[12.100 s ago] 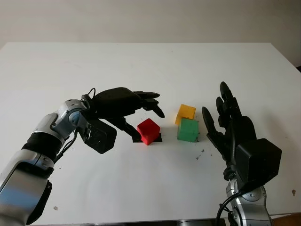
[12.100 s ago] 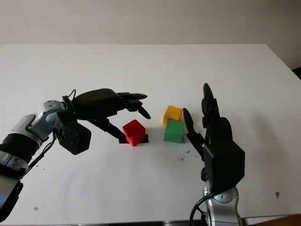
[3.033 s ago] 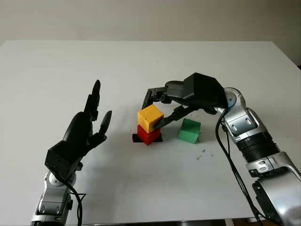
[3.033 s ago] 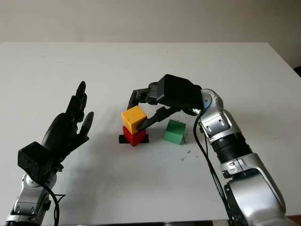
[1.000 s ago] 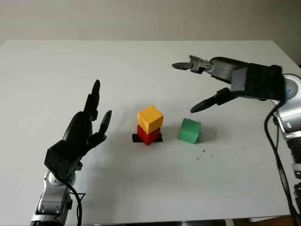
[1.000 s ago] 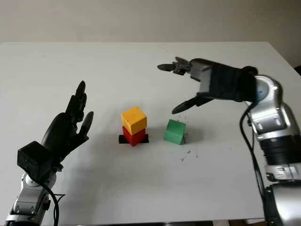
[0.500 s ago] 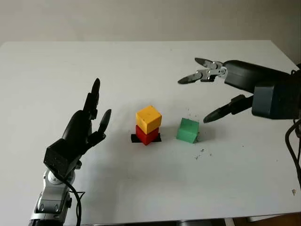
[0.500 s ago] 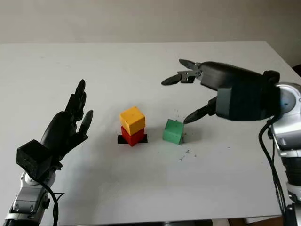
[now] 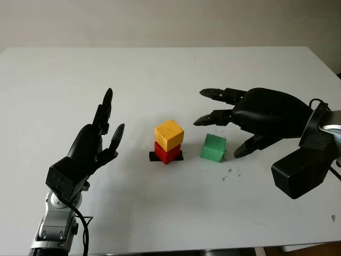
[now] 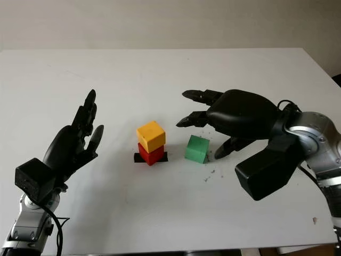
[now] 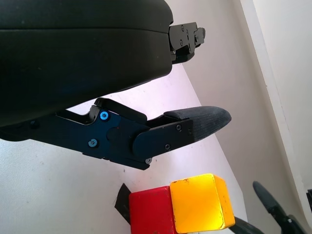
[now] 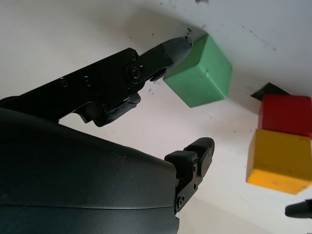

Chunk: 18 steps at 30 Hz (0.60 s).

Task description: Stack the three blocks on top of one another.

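A yellow block (image 9: 169,133) sits on a red block (image 9: 167,152), turned a little askew on it, over a black mark (image 9: 155,156) on the white table (image 9: 160,74). Just to their right a green block (image 9: 213,148) stands alone on the table. My right hand (image 9: 218,128) hovers open over and around the green block: two fingers (image 9: 212,117) reach past its far side, and the thumb (image 12: 176,47) tip is right at its near-right edge. It grips nothing. My left hand (image 9: 96,145) is held up, open, left of the stack.
Small dark specks (image 9: 230,172) dot the table near the green block. The table's far edge (image 9: 160,48) meets a pale wall.
After leaving the yellow block on the red one, my right hand swung out to the right, then dropped and closed in around the green block. The left hand had already moved away to the left.
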Available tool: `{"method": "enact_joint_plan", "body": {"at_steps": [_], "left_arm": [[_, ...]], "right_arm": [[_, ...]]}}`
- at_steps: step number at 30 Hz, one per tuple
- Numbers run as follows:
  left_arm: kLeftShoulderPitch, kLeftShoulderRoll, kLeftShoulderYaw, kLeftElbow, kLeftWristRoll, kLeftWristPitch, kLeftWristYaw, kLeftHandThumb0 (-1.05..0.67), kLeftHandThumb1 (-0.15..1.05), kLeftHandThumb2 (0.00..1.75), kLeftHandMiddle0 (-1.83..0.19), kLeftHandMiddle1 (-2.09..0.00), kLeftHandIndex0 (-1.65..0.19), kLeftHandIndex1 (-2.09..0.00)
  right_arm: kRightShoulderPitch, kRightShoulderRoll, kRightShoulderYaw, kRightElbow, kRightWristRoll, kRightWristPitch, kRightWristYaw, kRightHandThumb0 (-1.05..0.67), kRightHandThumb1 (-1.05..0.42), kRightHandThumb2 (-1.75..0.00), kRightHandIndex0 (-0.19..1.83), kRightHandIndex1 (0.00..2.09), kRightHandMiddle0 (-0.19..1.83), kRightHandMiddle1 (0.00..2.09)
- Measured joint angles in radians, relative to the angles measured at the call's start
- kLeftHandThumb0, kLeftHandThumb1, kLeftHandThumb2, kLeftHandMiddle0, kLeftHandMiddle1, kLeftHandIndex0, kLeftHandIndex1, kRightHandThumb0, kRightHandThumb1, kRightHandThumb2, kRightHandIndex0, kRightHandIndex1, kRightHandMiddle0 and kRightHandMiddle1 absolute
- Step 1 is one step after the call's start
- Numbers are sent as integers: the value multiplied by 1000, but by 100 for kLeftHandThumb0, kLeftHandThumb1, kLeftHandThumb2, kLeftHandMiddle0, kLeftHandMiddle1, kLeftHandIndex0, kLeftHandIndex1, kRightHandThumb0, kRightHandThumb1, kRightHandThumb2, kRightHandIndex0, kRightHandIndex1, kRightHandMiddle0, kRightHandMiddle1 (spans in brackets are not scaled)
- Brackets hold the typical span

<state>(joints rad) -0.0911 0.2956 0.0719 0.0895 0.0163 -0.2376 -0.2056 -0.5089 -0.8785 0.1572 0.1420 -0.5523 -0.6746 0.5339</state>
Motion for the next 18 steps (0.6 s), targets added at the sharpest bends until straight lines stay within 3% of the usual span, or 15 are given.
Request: {"method": "enact_joint_plan", "body": {"at_steps": [18], "left_arm": [[1,0,2,0,1,9,1,-63,105,65,18,-5,16,-6]], "right_arm": [[-63,2,84,168,-147,-123,-141,-43,-89,-6,3,6,41,19]]}}
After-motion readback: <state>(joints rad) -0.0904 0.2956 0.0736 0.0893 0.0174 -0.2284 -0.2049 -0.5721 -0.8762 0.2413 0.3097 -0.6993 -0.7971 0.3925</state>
